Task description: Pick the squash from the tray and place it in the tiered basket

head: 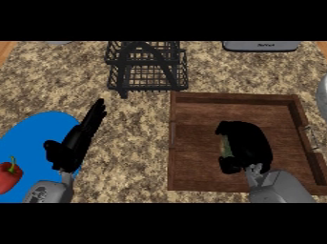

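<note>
squash (224, 145) sits inside the wooden tray (194, 119), and you can see only a thin green sliver of it at the left edge of your right hand (245, 145), whose fingers are curled over and around it. your left hand (78, 138) rests beside the blue plate (32, 133) with its fingers straight and nothing in it. a red pepper (4, 177) lies on that plate. the black tiered basket (147, 66) stands behind the tray, well apart from the squash
</note>
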`<control>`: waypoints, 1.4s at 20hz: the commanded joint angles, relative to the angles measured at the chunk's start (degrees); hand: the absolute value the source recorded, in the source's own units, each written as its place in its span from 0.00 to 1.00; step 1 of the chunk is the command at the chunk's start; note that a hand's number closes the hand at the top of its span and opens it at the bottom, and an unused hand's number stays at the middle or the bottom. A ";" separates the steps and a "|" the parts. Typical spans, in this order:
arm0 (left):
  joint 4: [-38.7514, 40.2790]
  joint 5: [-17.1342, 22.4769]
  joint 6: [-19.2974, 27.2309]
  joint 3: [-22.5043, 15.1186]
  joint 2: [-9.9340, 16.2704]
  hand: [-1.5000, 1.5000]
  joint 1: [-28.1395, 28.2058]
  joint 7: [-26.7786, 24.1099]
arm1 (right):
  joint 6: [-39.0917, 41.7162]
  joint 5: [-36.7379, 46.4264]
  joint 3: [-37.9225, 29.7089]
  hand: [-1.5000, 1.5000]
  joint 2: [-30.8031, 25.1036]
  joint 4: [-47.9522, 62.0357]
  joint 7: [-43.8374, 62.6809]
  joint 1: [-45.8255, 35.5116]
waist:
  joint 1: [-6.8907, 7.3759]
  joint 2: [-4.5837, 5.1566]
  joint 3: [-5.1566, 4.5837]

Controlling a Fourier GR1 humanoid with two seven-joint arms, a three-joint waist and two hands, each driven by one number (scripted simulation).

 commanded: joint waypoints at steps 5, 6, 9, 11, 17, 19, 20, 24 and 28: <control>-1.20 -2.28 -0.83 1.64 -0.63 0.50 1.65 -0.62 | -3.87 5.32 -3.50 1.00 2.47 6.50 -11.20 -0.36 | 0.10 0.03 0.04; 4.18 -2.70 0.69 1.70 -3.45 0.50 -2.02 -0.99 | -7.42 7.54 -1.16 1.00 3.33 4.54 -11.09 3.35 | -0.17 0.05 0.04; -3.90 -2.98 -0.69 1.11 -1.78 0.50 0.10 4.81 | -2.96 9.74 -0.60 1.00 7.11 0.96 -6.20 1.24 | 0.05 -0.03 0.04; 6.28 -2.10 -3.37 3.97 -1.06 0.50 -2.26 -3.88 | -1.74 4.93 -9.31 1.00 -1.05 7.39 -16.07 -2.11 | -0.15 0.14 0.03; 4.49 -3.63 -1.40 1.77 -3.08 0.50 -2.70 -1.90 | -3.68 1.04 -21.84 1.00 -13.03 29.40 -33.16 -13.54 | 1.00 0.56 0.09; 2.52 -1.85 -3.11 3.10 -1.68 0.50 -1.93 -0.51 | -7.02 1.89 -23.22 1.00 -15.05 34.08 -39.51 -14.33 | 1.08 0.44 0.10; 2.22 -2.55 -3.06 2.74 -1.92 0.50 -1.02 -1.12 | -11.20 3.47 -22.25 1.00 -11.57 30.82 -38.18 -12.02 | 0.49 0.19 0.07; 0.66 -2.29 -2.22 3.48 -1.61 0.50 -0.29 -0.74 | -4.92 -9.86 -30.62 1.00 -10.49 24.80 -39.47 -14.46 | -0.06 -0.10 0.06; 5.11 -2.67 -2.06 3.75 -2.76 0.50 -1.07 -2.83 | -6.50 -14.13 -32.11 1.00 -4.62 17.66 -36.70 -19.00 | -0.55 -0.15 -0.03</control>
